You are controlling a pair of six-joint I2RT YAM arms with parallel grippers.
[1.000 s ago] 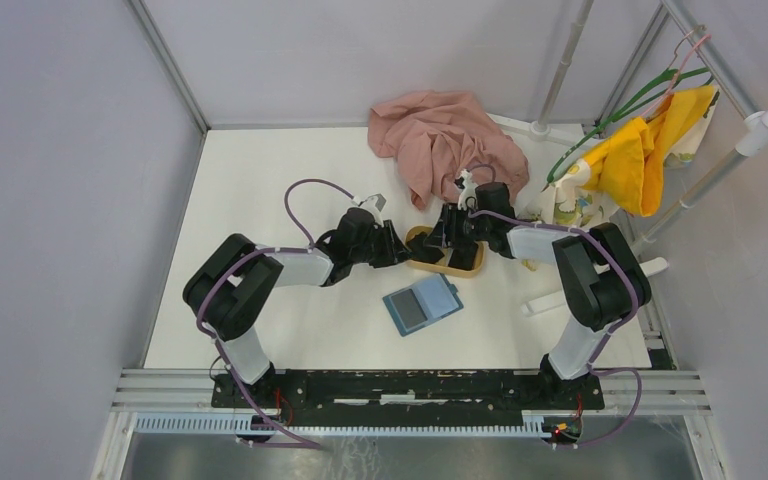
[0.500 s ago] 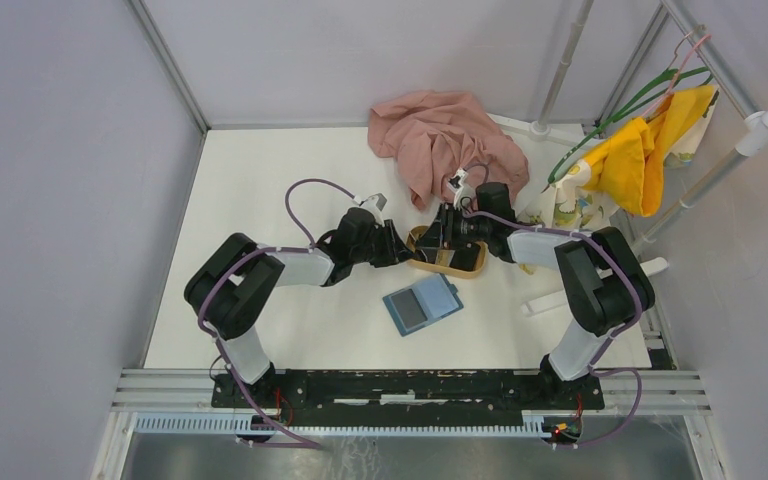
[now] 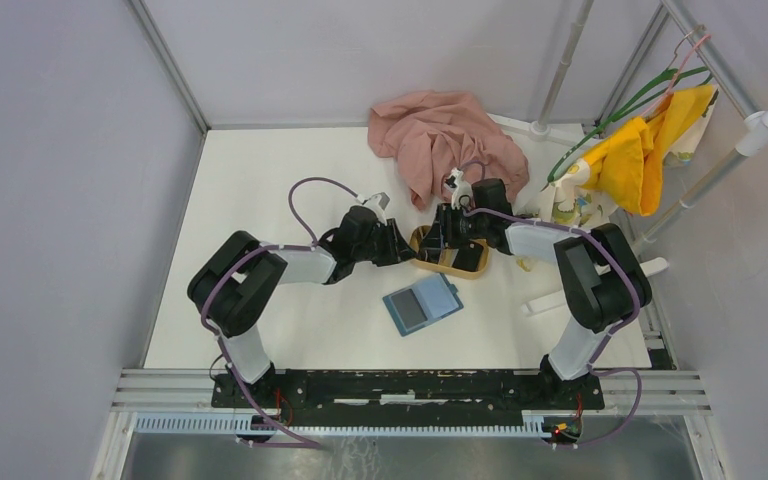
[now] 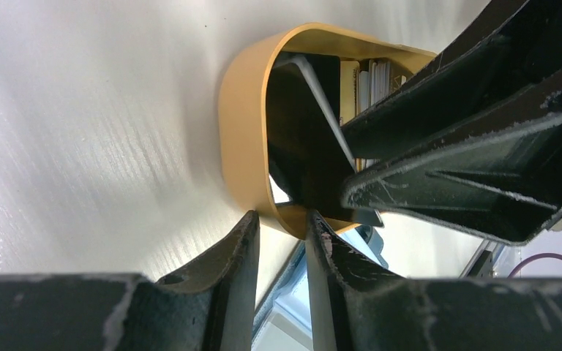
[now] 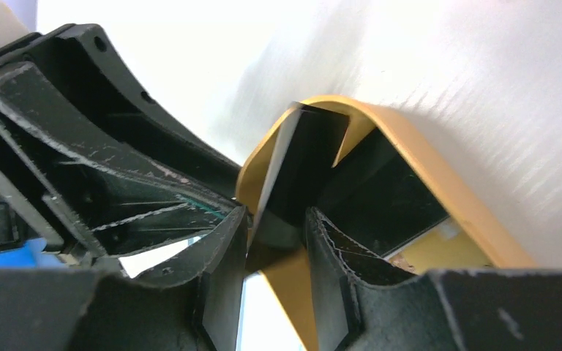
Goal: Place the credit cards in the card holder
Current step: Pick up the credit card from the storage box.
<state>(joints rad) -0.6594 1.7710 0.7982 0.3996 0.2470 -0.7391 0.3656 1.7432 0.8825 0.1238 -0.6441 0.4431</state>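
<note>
The card holder (image 3: 430,298), a teal-blue wallet, lies open on the table in front of the tan wooden tray (image 3: 440,267), with a dark rectangle on its left half. It also shows pale blue as the card holder (image 4: 285,307) between the left fingers. My left gripper (image 4: 282,219) straddles the tray's rim (image 4: 241,131), one finger outside and one inside, pinching it. A black credit card (image 5: 300,161) stands tilted up inside the tray. My right gripper (image 5: 276,219) has its jaws apart on either side of that card's lower corner. Another black card (image 3: 470,257) lies flat in the tray.
A pink cloth (image 3: 445,140) is heaped at the back, just behind the right wrist. A white pipe rack (image 3: 759,127) with a yellow garment (image 3: 650,150) on hangers stands at the right. Grey enclosure walls close in the table on the left, back and right.
The right gripper has edged slightly back and left over the tray. The left gripper has shifted a touch to the right at the tray's rim. The wallet has stayed put.
</note>
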